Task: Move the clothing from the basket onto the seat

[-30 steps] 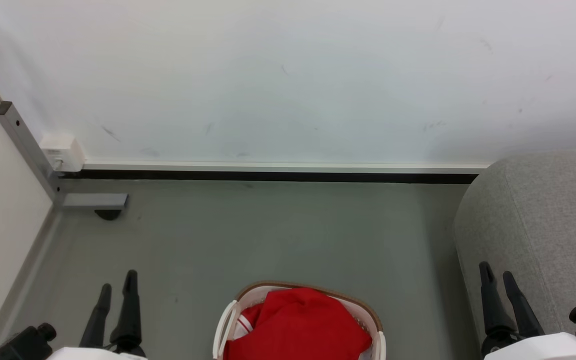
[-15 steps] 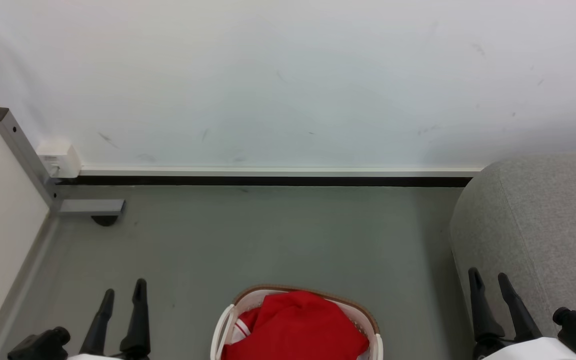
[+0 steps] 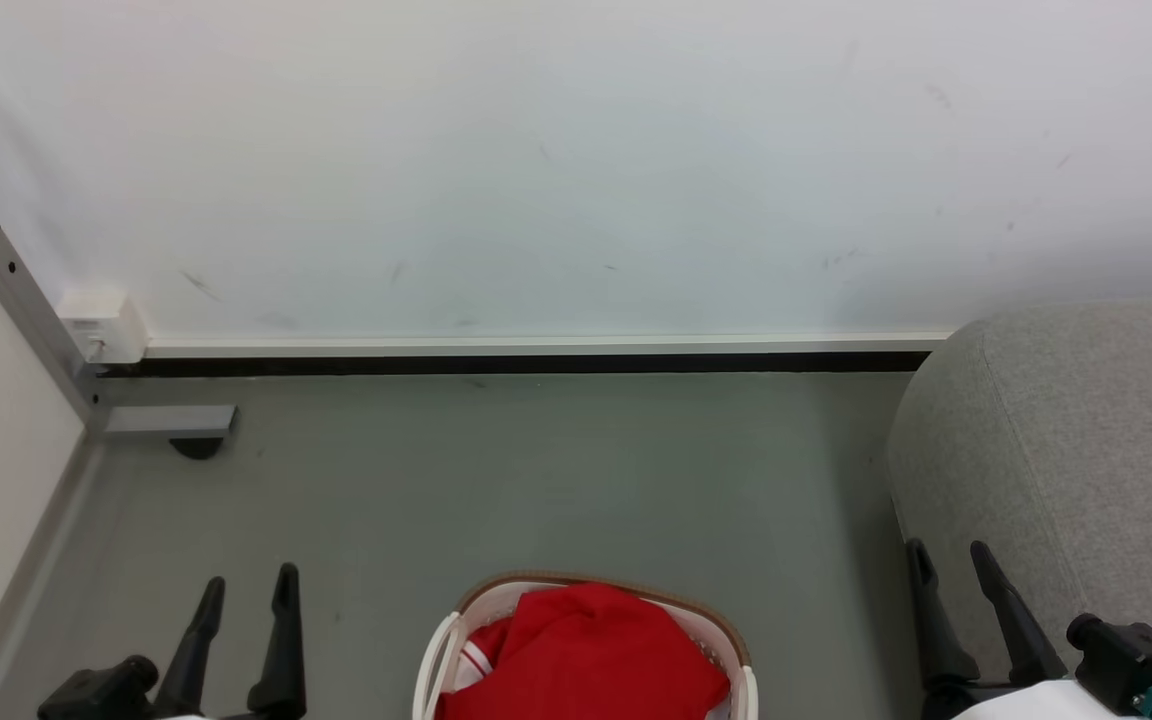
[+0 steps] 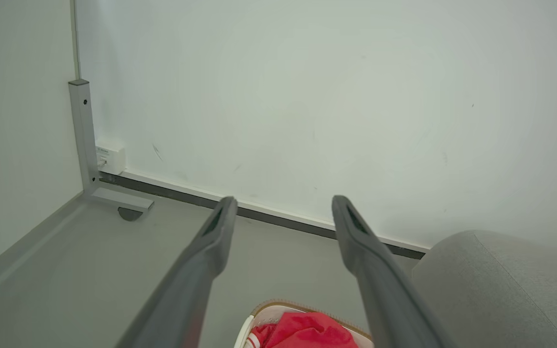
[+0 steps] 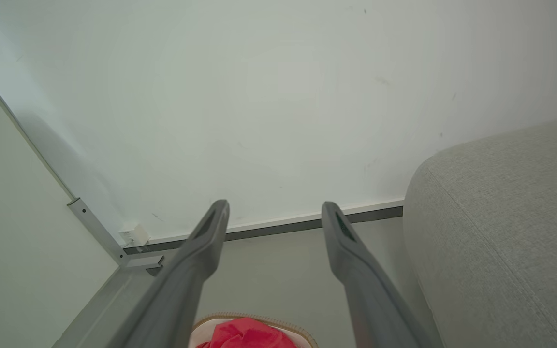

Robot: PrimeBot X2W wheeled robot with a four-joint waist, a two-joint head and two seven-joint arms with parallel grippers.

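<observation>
While both pairs of fingers stand spread wide with nothing between them, the left gripper (image 3: 248,582) hangs over the grey floor (image 3: 536,470) left of the basket (image 3: 716,640), and the right gripper (image 3: 948,552) hangs just beside the seat (image 3: 1086,450). The clothing (image 3: 581,655) (red, bunched) lies in the basket between them.

The clothing (image 3: 591,650) is bright red with a white stripe trim, the perforated basket (image 3: 494,603) is white with a brown rim, the seat (image 3: 1066,440) is light grey, and the floor (image 3: 536,480) is plain grey.
</observation>
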